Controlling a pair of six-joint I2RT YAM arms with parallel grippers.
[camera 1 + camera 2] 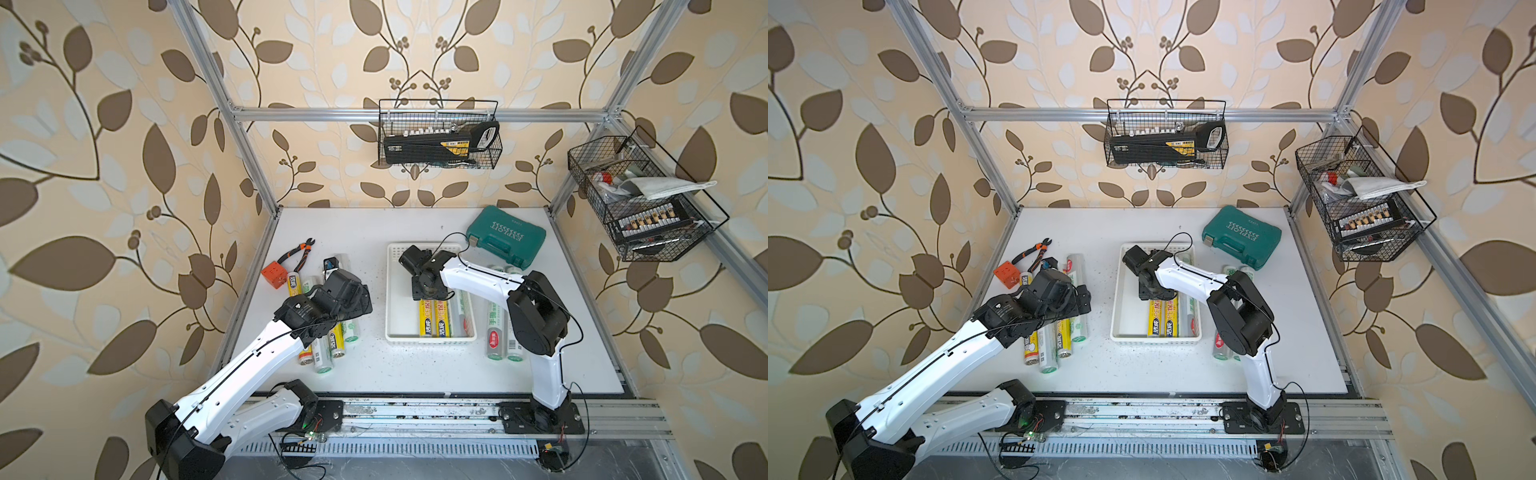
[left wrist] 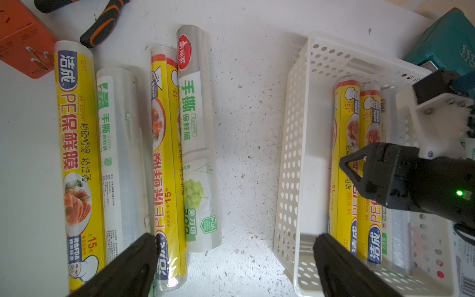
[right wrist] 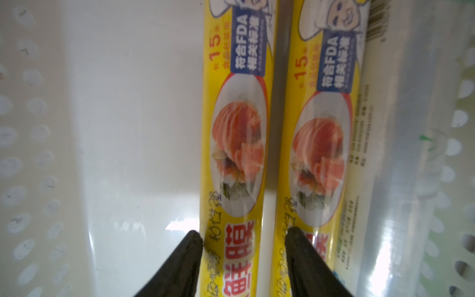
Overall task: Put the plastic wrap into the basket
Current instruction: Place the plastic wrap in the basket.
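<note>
The basket (image 1: pixel 394 299) stands on the counter (image 1: pixel 365 232), a little right of centre, with its long sides running near to far. Three rolls of plastic wrap lie side by side along its right half. Two are yellow-labelled, the left yellow roll (image 3: pixel 236 144) and the second yellow roll (image 3: pixel 321 144). The third is a clear roll (image 2: pixel 397 231), and it lies nearest the right wall.

The right claw (image 3: pixel 245 236) is down inside the basket and straddles the left yellow roll with its jaws narrow. One fingertip (image 3: pixel 195 241) is at that roll's left edge. The other stands a sliver off the roll's right side, over the second yellow roll, so nothing is clamped.

The left claw (image 2: pixel 236 259) is spread wide and holds nothing. It hovers over bare counter between the basket and a row of four rolls (image 2: pixel 164 154) to the left. Those four lie parallel on the counter, yellow labels alternating with clear green-printed ones.

Two more clear rolls (image 1: pixel 495 332) lie just right of the basket, partly under the right arm. A teal case (image 1: pixel 505 237) sits at the far right. An orange block (image 1: pixel 274 275) and pliers (image 1: pixel 306 248) lie at the far left, beyond the row.
</note>
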